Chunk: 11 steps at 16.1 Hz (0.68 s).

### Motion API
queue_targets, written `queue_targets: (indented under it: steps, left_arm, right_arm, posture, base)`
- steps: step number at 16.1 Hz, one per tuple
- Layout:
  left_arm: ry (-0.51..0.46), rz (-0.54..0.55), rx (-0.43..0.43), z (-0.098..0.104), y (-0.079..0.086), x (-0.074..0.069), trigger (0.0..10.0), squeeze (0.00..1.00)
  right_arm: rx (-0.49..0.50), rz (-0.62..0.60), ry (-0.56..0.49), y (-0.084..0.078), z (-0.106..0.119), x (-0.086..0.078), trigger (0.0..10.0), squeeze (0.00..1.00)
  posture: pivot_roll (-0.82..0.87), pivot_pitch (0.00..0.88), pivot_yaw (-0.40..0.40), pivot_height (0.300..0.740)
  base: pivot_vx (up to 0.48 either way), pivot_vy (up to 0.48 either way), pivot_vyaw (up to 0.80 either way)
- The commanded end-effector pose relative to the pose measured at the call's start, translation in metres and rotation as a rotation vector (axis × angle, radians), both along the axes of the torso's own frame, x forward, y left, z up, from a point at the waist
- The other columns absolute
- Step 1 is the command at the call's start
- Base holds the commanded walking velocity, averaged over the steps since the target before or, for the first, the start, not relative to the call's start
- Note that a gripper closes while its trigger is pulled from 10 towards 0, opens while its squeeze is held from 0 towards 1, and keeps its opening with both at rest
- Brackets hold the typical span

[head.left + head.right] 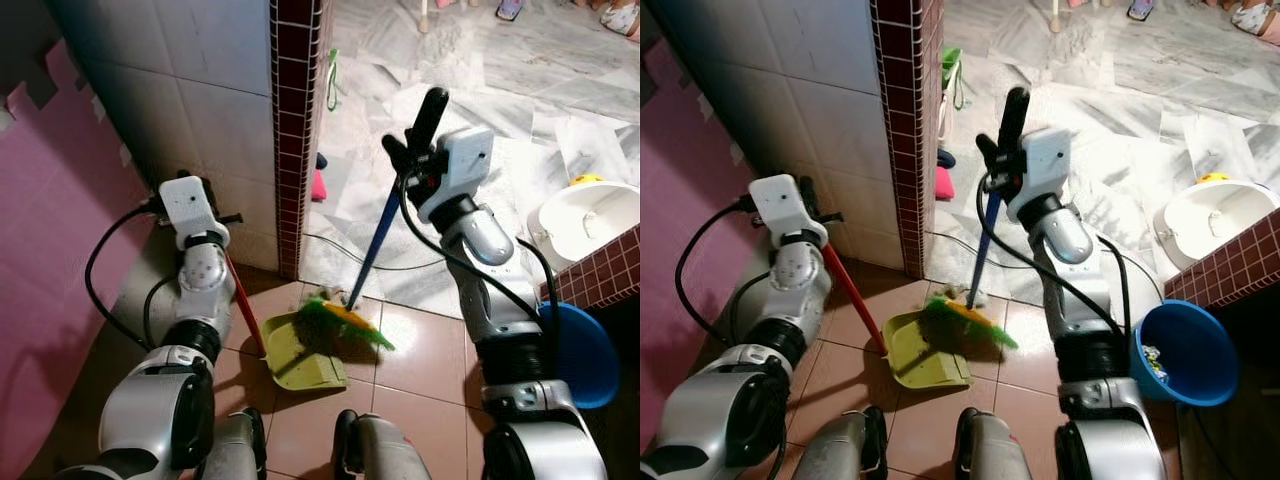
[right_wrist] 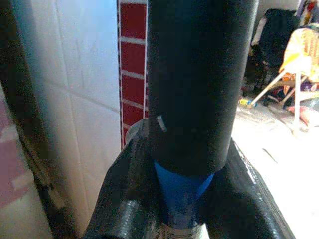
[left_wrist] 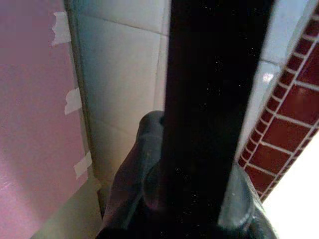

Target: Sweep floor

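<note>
Your right gripper point(image 1: 412, 150) is squeezing the blue broom point(image 1: 368, 262) tight, its stick leaning with bristles down on the floor, while your left gripper point(image 1: 215, 225) is gripping the red-handled dustpan point(image 1: 300, 355).

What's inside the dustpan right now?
The broom's green bristles overlap the dustpan at its mouth. The visible pan floor looks bare; whatever lies under the bristles is hidden.

From the head we look forward and down with two eyes side by side, both sharing the dustpan point(image 1: 300, 360), the red-tiled wall edge point(image 1: 902, 130) and the marble floor point(image 1: 560, 110). Each wrist camera sits very close behind its tool, facing along a handle toward the tiled wall.
</note>
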<state>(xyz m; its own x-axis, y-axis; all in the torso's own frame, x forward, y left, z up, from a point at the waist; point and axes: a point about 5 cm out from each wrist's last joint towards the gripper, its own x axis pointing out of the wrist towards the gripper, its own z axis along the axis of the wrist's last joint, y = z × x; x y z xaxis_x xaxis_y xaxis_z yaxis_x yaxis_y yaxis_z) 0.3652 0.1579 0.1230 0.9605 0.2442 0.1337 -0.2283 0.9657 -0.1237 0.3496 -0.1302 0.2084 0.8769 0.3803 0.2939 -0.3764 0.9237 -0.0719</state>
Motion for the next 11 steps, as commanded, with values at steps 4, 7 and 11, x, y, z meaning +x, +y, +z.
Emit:
queue_targets:
  steps: [4, 7, 11]
  left_arm:
    - [-0.06, -0.053, -0.02, 0.018, 0.004, 0.007, 10.0, 0.0]
    - [-0.049, -0.076, -0.001, 0.015, 0.005, 0.005, 10.0, 0.0]
    - [-0.028, -0.075, 0.07, 0.006, 0.003, -0.001, 10.0, 0.0]
  right_arm:
    - [0.088, -0.062, -0.118, -0.009, 0.033, 0.008, 10.0, 0.0]
    - [0.086, -0.141, -0.209, -0.012, 0.053, 0.012, 10.0, 0.0]
    - [0.006, -0.168, -0.221, -0.003, 0.042, 0.014, 10.0, 0.0]
  posture:
    - [-0.04, 0.044, 0.009, 0.74]
    - [-0.04, 0.04, 0.015, 0.74]
    - [-0.03, 0.047, 0.013, 0.74]
  base:
    - [0.0, 0.0, 0.0]
    - [0.0, 0.0, 0.0]
    - [0.0, 0.0, 0.0]
